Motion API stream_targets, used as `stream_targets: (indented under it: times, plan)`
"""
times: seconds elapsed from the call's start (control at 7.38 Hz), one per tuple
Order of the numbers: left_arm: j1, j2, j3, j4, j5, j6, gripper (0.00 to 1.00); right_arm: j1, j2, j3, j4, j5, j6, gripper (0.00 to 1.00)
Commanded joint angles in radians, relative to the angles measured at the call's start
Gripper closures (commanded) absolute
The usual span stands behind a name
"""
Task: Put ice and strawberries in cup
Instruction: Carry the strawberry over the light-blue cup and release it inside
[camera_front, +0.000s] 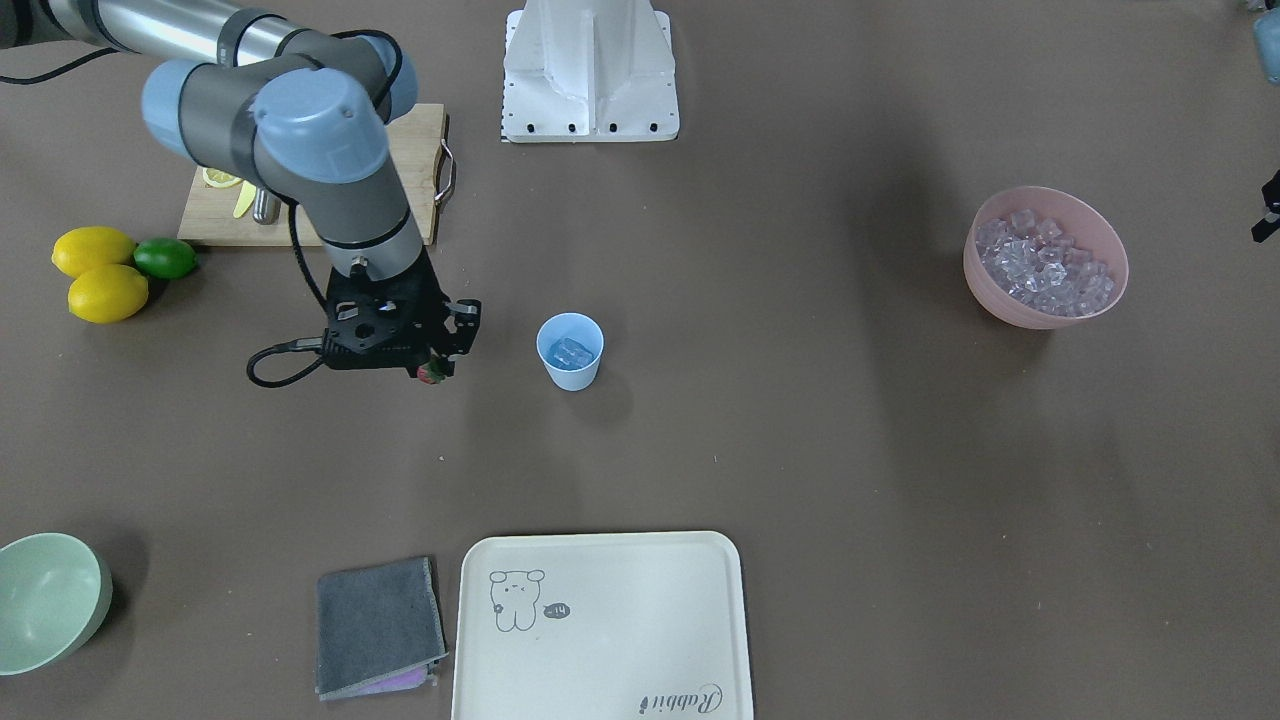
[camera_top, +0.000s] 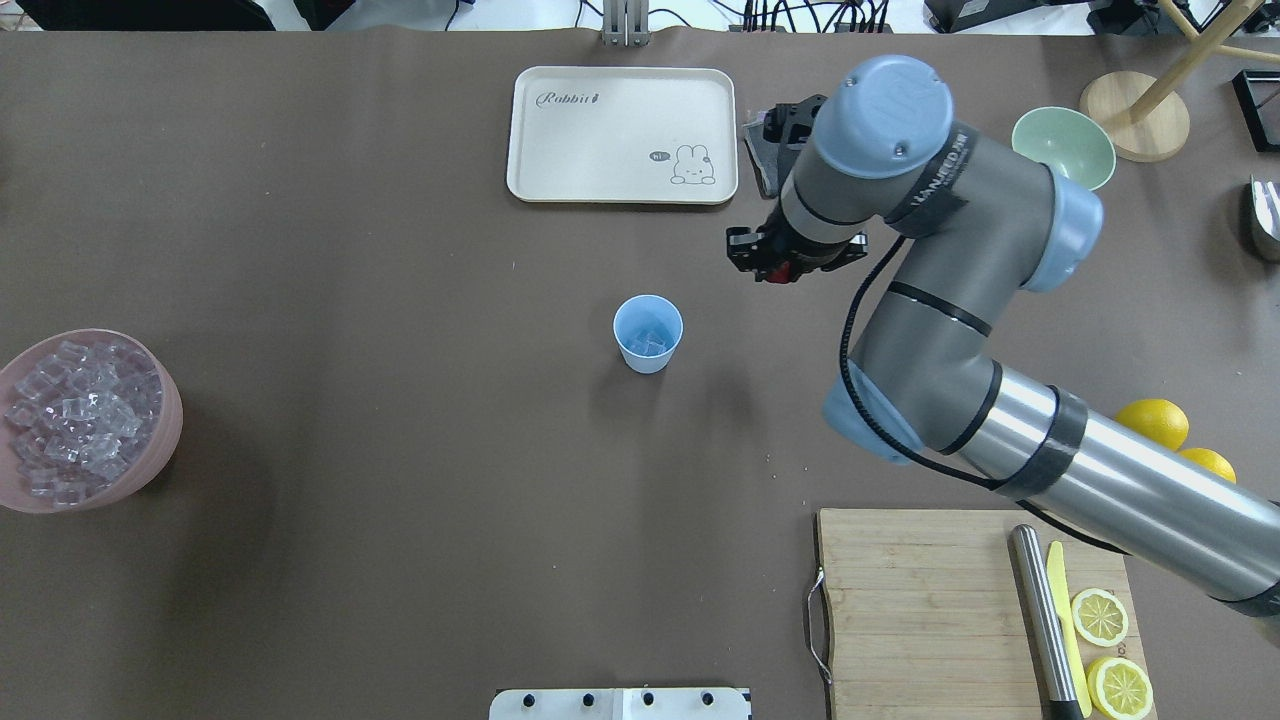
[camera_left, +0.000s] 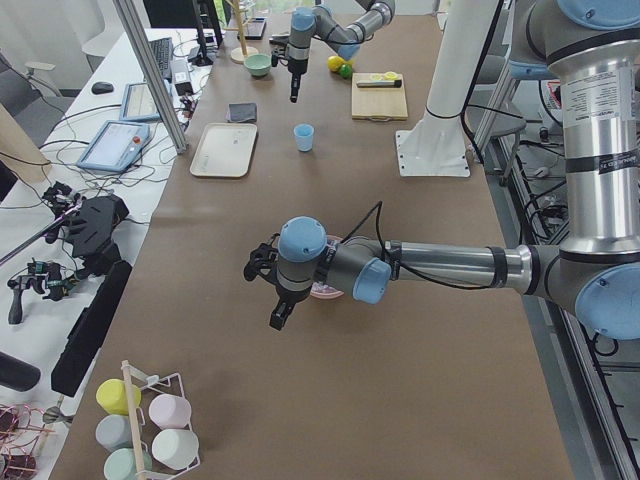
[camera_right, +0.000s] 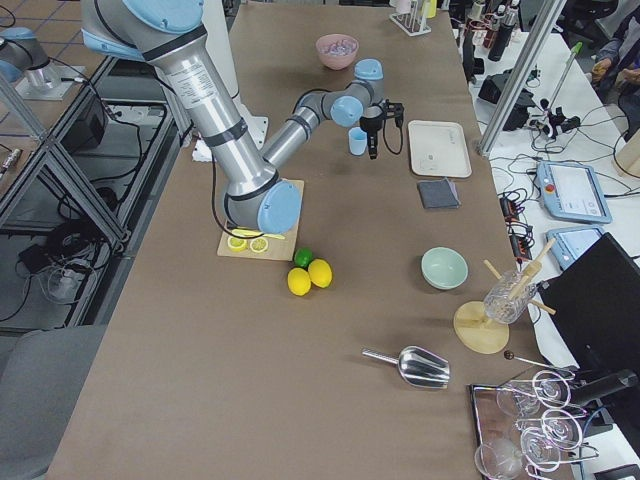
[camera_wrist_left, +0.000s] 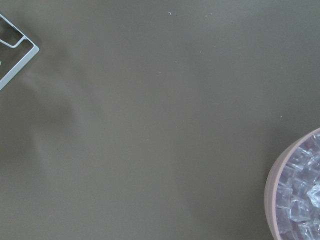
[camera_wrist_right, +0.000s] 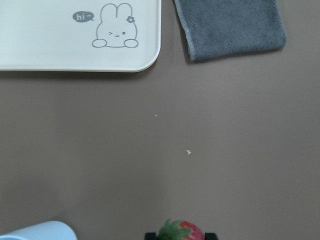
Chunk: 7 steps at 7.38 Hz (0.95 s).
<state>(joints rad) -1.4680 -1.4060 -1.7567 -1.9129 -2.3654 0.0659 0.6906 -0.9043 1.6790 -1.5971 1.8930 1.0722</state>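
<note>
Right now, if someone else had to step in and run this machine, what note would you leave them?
Right gripper: shut on the strawberry, held above the table beside the cup, not over it.
Left gripper: near the pink bowl; it is open.
Done: some ice is in the cup; the rest sits in the pink bowl.
Left: most likely carry the strawberry over the cup and let it go.
</note>
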Motion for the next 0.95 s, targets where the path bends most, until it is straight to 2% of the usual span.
stream_targets:
  times: [0.0,0.14,0.68,0.81]
  plan:
    - [0.000,0.001,-0.003,-0.001,0.002,0.000,0.01,-0.080,0.135,-0.039,-0.098,-0.057,0.099,1.00]
    - [0.000,-0.001,-0.003,-0.002,0.002,0.000,0.01,-0.121,0.168,-0.060,-0.099,-0.104,0.124,1.00]
    - [0.000,0.001,-0.003,-0.002,0.000,0.000,0.01,-0.155,0.211,-0.124,-0.093,-0.140,0.160,1.00]
    - [0.000,0.001,-0.003,-0.002,0.000,0.000,0.01,-0.155,0.211,-0.124,-0.090,-0.141,0.161,0.43]
